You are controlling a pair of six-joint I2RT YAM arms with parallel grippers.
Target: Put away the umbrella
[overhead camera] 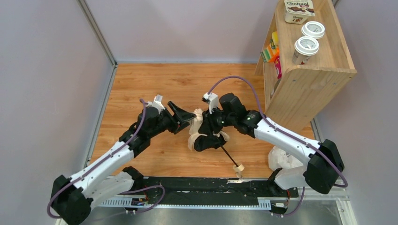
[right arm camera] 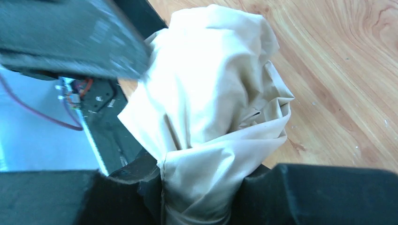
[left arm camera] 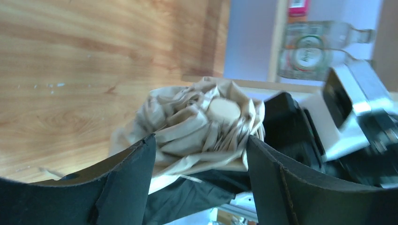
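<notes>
The umbrella is held up above the middle of the wooden table, its cream canopy bunched up. Its thin dark shaft runs toward the near edge and ends in a small pale knob. My right gripper comes in from the right and is shut on the canopy, with the fabric pinched between its black fingers. My left gripper is open. In the left wrist view its gripper straddles the canopy's pleated tip end, which carries a round cap.
A wooden shelf unit stands at the back right with yogurt cups on top and packets inside. A white lumpy plastic bag lies by the right arm's base. A black rail runs along the near edge, and grey walls enclose the table.
</notes>
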